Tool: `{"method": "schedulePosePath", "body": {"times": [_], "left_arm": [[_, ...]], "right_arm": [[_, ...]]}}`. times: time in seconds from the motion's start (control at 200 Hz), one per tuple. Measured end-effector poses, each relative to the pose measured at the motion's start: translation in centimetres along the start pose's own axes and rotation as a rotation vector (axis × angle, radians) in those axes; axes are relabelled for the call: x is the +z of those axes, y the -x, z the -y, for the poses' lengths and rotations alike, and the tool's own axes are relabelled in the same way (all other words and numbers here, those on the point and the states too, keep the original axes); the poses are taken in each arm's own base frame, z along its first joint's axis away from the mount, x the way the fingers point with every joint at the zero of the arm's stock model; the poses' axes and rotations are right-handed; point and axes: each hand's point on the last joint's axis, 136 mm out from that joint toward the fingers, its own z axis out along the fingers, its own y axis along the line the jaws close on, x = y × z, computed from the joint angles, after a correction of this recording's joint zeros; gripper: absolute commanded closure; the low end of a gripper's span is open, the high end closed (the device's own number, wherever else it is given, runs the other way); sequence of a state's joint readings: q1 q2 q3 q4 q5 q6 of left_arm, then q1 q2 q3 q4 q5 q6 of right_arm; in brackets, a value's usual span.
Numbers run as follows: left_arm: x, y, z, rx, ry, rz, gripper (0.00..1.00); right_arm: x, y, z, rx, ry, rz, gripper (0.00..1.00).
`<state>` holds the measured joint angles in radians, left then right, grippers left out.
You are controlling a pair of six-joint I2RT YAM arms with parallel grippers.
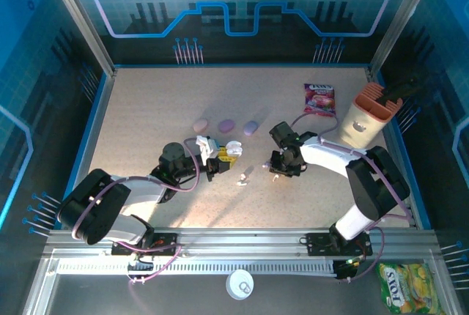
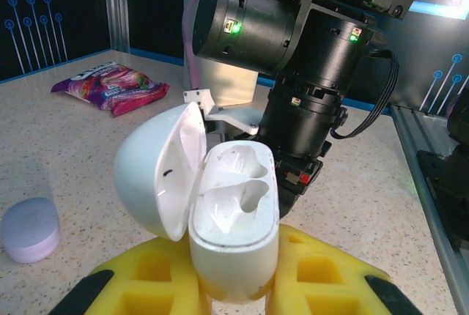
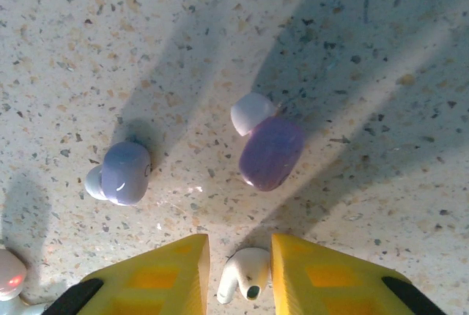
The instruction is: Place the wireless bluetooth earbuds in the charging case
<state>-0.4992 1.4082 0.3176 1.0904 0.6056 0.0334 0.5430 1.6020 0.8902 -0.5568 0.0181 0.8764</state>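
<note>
Right pincer (image 3: 240,247) has a white earbud (image 3: 245,275) sitting right between its yellow fingers (image 3: 161,275). The jaws are narrow, but honestly can't tell if it's actually pinched. Just ahead of the tips, a purple earbud (image 3: 271,152) and a lavender earbud (image 3: 123,174) lie on the speckled tabletop (image 3: 366,36). Left pincer (image 2: 234,278) is clamped on the white charging case (image 2: 234,212), lid flipped open.

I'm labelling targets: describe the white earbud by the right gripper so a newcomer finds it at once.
On the speckled beige table, find the right gripper with its two yellow jaws. The white stemmed plastic earbud lies between them. The rounded lilac earbud and the purple earbud beyond it show no stem.
</note>
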Motion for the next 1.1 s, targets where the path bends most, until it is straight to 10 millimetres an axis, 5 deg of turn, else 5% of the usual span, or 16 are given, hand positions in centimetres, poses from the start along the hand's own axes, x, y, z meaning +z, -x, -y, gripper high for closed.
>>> {"method": "schedulePosePath", "body": {"times": [1.101], "left_arm": [[0.1,-0.2,-0.1,-0.002,0.000,-0.001,0.90]], "right_arm": [[0.9,-0.6,-0.2,0.013,0.006,-0.044,0.84]]}}
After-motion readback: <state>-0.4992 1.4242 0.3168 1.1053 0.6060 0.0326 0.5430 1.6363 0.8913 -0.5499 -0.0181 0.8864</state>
